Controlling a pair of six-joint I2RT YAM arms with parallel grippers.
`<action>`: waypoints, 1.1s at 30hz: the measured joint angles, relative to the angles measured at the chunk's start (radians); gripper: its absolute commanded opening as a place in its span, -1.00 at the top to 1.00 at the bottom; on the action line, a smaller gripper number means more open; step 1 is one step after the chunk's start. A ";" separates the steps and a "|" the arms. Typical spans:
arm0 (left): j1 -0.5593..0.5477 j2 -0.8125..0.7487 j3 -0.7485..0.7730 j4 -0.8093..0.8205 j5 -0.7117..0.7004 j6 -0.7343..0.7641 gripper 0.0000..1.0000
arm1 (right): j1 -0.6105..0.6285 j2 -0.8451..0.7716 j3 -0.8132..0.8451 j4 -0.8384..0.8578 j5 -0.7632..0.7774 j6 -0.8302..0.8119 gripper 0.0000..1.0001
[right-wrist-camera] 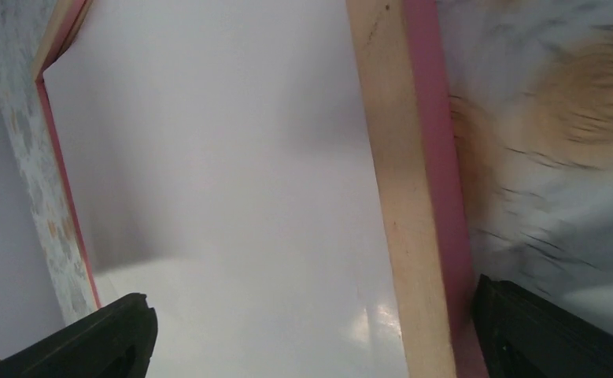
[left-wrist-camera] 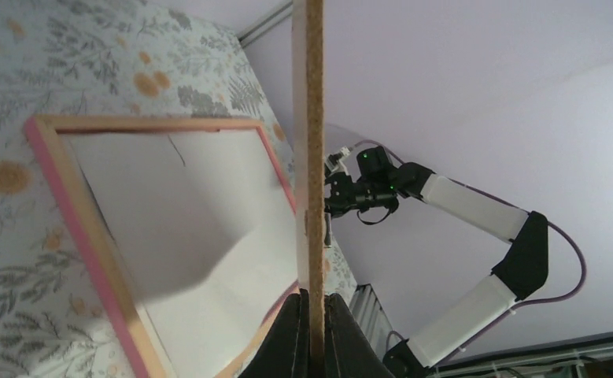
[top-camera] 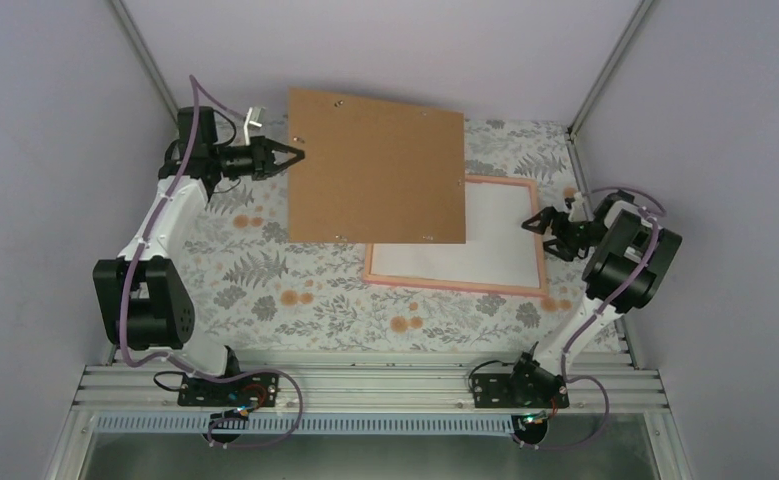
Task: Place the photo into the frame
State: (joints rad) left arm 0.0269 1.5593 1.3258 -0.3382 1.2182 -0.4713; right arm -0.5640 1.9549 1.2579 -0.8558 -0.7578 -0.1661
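Two claws: left claw (top-camera: 290,155) pinches board (top-camera: 375,165) edge; right claw (top-camera: 537,225) gapes empty astride frame (top-camera: 455,283).
Risk: board could slip onto photo (top-camera: 465,250).

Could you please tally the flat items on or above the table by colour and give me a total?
Brown: 1, the board, held at its edge by the left gripper.
Pink: 1, the frame, lying on the table.
White: 1, the sheet inside the frame, possibly the photo face down.
Total: 3
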 measured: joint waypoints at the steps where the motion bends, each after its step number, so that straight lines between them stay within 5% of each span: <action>1: 0.006 -0.002 -0.017 0.007 0.006 -0.008 0.95 | 0.016 0.000 -0.003 0.014 -0.010 0.005 -0.96; 13: 0.014 -0.034 -0.193 0.084 0.035 -0.035 0.95 | 0.232 0.001 -0.042 0.111 -0.100 0.030 -0.87; 33: -0.093 0.254 -0.249 0.488 0.022 -0.267 0.95 | 0.183 -0.063 -0.074 0.106 -0.132 0.032 -0.60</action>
State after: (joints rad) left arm -0.0662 1.8130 1.0763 0.1501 1.2404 -0.7387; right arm -0.3809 1.8915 1.1835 -0.7498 -0.8894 -0.1345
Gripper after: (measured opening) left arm 0.030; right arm 0.805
